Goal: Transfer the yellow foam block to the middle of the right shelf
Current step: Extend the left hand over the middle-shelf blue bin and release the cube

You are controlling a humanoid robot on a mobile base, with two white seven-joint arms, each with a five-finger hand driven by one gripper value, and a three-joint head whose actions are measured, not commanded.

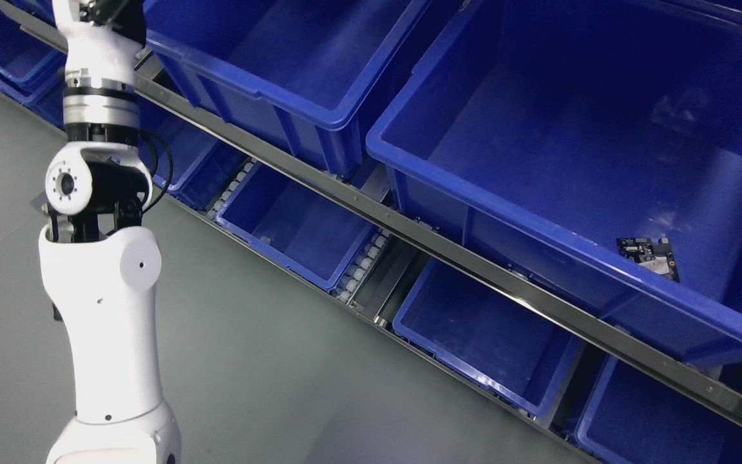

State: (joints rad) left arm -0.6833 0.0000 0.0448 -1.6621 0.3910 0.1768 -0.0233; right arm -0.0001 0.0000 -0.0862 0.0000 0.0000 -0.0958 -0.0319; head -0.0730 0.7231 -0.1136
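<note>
No yellow foam block shows in the head view. My left arm [104, 270] rises from the bottom left edge straight up past the top edge; its white forearm and wrist joint [97, 96] stand in front of the shelf's left end. The hand itself is cut off above the picture. My right arm is out of view.
A tilted shelf rack holds several blue plastic bins. The large upper bin at right [538, 245] contains a small dark circuit board [649, 256]. Another upper bin [294, 96] sits left of it, with lower bins [294, 258] [480, 380] under the metal rail [409, 225]. Grey floor [268, 374] spreads below.
</note>
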